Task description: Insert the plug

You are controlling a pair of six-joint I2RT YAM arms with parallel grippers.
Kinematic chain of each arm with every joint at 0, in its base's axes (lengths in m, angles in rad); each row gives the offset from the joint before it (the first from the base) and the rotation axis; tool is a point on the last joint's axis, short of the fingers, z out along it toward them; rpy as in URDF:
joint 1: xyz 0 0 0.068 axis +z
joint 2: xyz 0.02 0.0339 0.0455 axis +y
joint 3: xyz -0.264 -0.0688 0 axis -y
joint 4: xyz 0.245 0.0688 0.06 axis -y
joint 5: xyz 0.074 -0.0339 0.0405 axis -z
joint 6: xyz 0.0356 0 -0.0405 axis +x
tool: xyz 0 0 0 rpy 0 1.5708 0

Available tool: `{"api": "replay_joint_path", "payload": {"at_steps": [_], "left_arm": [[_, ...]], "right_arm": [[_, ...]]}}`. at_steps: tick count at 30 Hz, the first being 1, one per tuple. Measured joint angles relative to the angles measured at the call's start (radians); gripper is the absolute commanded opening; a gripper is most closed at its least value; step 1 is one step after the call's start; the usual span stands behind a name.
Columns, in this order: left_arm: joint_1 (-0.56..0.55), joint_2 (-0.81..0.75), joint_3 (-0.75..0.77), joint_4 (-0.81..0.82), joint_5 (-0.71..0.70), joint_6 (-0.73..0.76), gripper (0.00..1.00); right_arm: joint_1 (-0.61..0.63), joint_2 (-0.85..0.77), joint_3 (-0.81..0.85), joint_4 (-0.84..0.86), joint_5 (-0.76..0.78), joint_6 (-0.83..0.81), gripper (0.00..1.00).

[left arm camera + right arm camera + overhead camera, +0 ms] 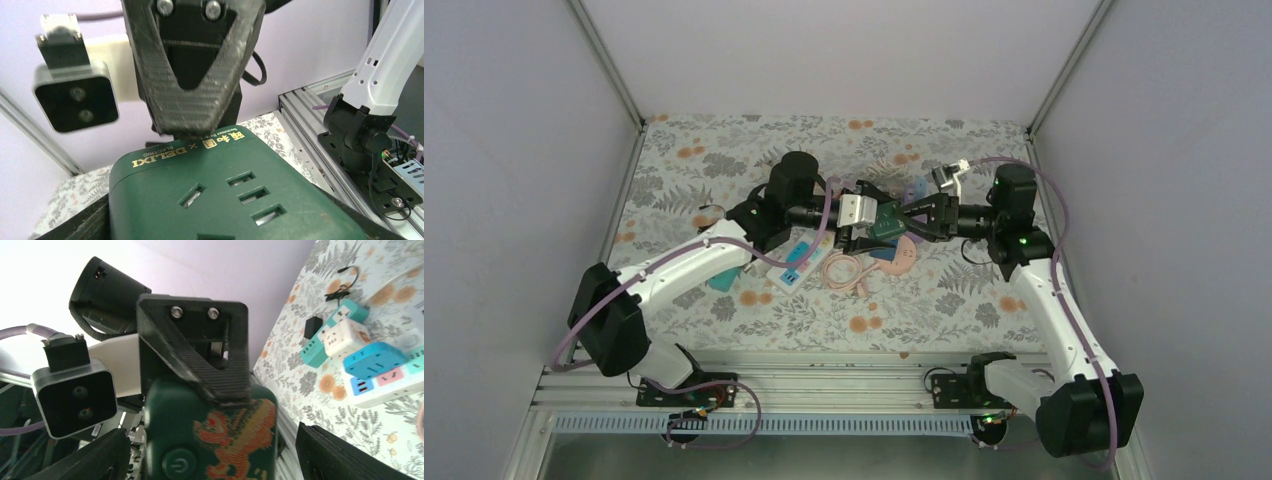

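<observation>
A dark green socket block with gold lettering hangs above the middle of the mat, between both arms. My left gripper is shut on it. In the left wrist view the block's slotted face fills the space between that gripper's fingers. My right gripper comes from the right and straddles the block's dragon-printed face, open, with a gap at each finger. A pink cord lies coiled on the mat below, and its pink end looks like the plug.
A white and blue power strip and a teal block lie under the left arm. The right wrist view shows a blue socket block, a white cube and a black adapter. An aluminium rail runs along the near edge.
</observation>
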Motion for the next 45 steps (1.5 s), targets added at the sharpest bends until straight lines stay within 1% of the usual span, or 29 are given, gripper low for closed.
{"api": "replay_joint_path", "payload": {"at_steps": [2,5,8,11,14,17,21,22,23,24,25,27,30,35,41,43,45], "left_arm": [[0.001,-0.016,0.007,-0.008,0.009,0.011,0.47],[0.003,-0.029,0.032,-0.020,0.027,0.021,0.47],[0.003,-0.030,0.045,-0.030,0.043,0.032,0.47],[0.004,-0.030,0.048,-0.044,0.052,0.041,0.47],[0.005,-0.030,0.051,-0.047,0.063,0.043,0.47],[0.005,-0.031,0.054,-0.053,0.066,0.048,0.47],[0.010,-0.034,0.056,-0.052,0.067,0.054,0.47],[0.011,-0.035,0.056,-0.052,0.067,0.053,0.50],[0.012,-0.035,0.056,-0.051,0.067,0.053,0.58],[0.015,-0.035,0.056,-0.047,0.067,0.052,0.73],[0.016,-0.035,0.056,-0.042,0.064,0.050,0.83],[0.018,-0.039,0.044,-0.015,0.047,0.032,0.99],[0.016,-0.069,-0.021,0.067,-0.047,-0.011,1.00],[0.021,-0.158,-0.168,0.174,-0.254,-0.096,1.00],[0.021,-0.346,-0.335,0.216,-0.517,-0.206,1.00],[0.021,-0.415,-0.363,0.203,-0.634,-0.251,1.00],[0.021,-0.465,-0.365,0.181,-0.760,-0.293,1.00]], "right_arm": [[0.008,0.000,0.000,0.009,-0.017,0.018,0.88],[0.023,0.001,0.003,0.027,-0.042,0.042,0.88],[0.031,0.003,0.009,0.048,-0.058,0.060,0.81],[0.035,0.005,0.010,0.080,-0.068,0.091,0.77],[0.044,0.005,0.010,0.116,-0.071,0.123,0.66],[0.052,0.005,0.011,0.144,-0.075,0.150,0.60],[0.063,0.005,0.011,0.173,-0.067,0.180,0.47],[0.064,0.005,0.011,0.177,-0.064,0.183,0.45],[0.065,0.005,0.011,0.182,-0.060,0.187,0.42],[0.066,0.004,0.011,0.188,-0.056,0.191,0.40],[0.066,0.003,0.011,0.191,-0.052,0.193,0.39],[0.067,-0.001,0.011,0.195,-0.033,0.197,0.36],[0.071,-0.003,0.013,0.182,-0.007,0.176,0.37],[0.032,0.010,0.025,0.068,0.100,0.077,0.39],[-0.016,0.042,0.073,-0.108,0.343,-0.070,0.39],[-0.016,0.061,0.102,-0.174,0.451,-0.122,0.42],[-0.016,0.075,0.124,-0.235,0.575,-0.167,0.43]]}}
